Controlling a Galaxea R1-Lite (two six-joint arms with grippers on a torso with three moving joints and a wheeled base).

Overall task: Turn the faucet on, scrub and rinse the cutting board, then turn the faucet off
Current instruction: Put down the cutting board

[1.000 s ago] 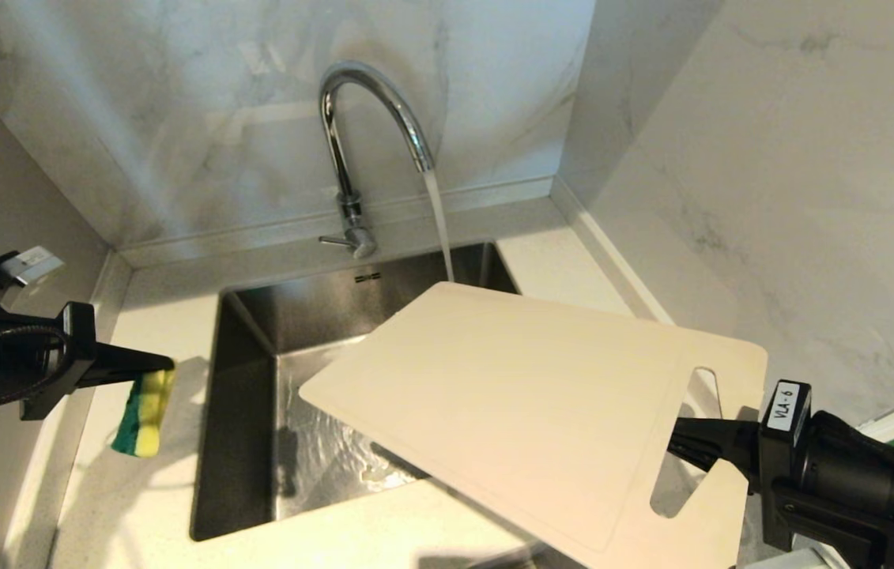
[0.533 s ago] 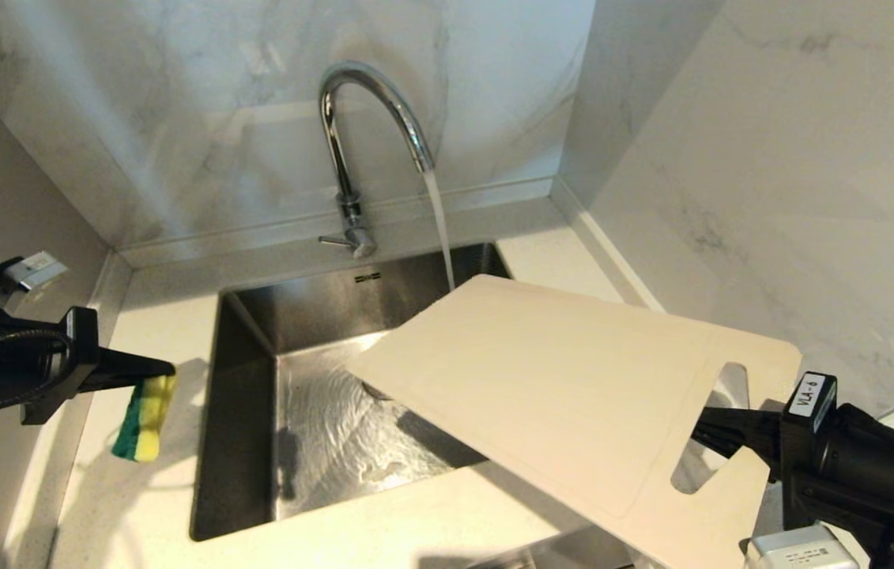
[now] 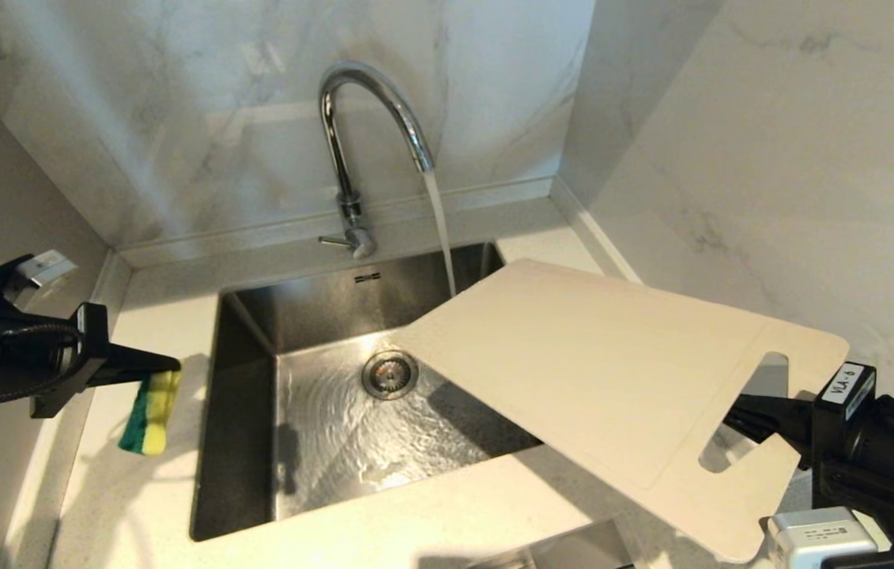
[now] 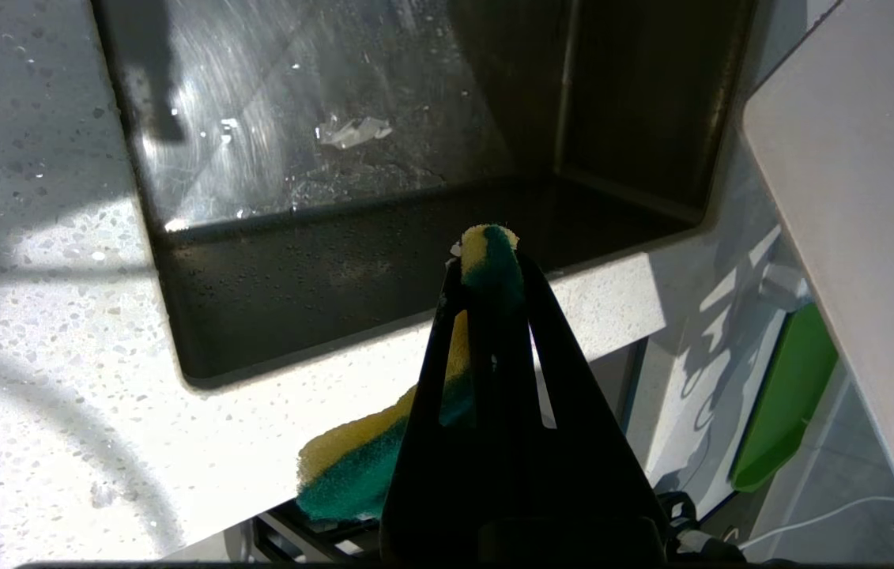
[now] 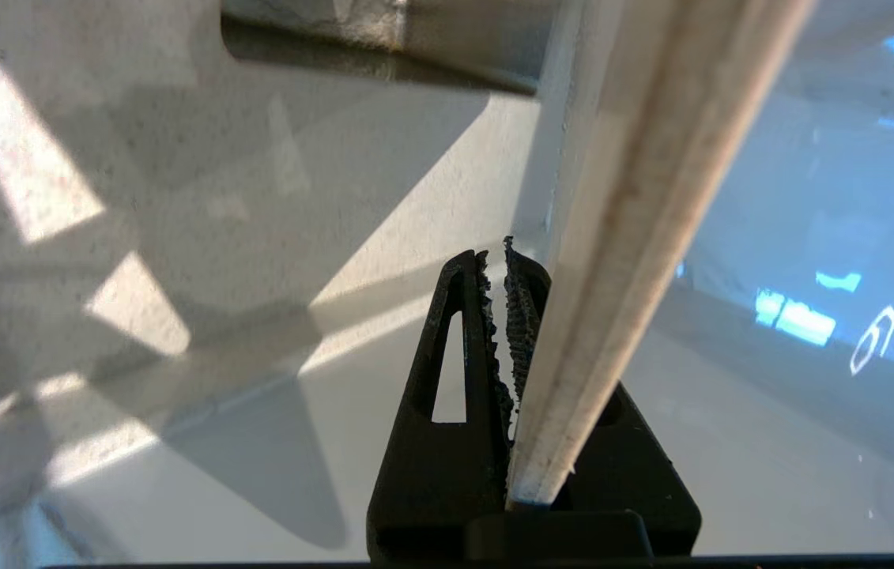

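Steel sink [image 3: 257, 316] under held cutting board [image 3: 612, 371]

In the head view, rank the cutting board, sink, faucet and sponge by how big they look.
Largest to smallest:
1. Cutting board, though it is held up nearer the camera, so its lead over the sink is unsure
2. Sink
3. Faucet
4. Sponge

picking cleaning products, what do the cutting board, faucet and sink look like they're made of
Cutting board: likely plastic, matte off-white, thin, with a moulded handle slot.
Faucet: polished chrome-look metal, with mirror-like reflections.
Sink: probably stainless steel, with a brushed grey sheen.
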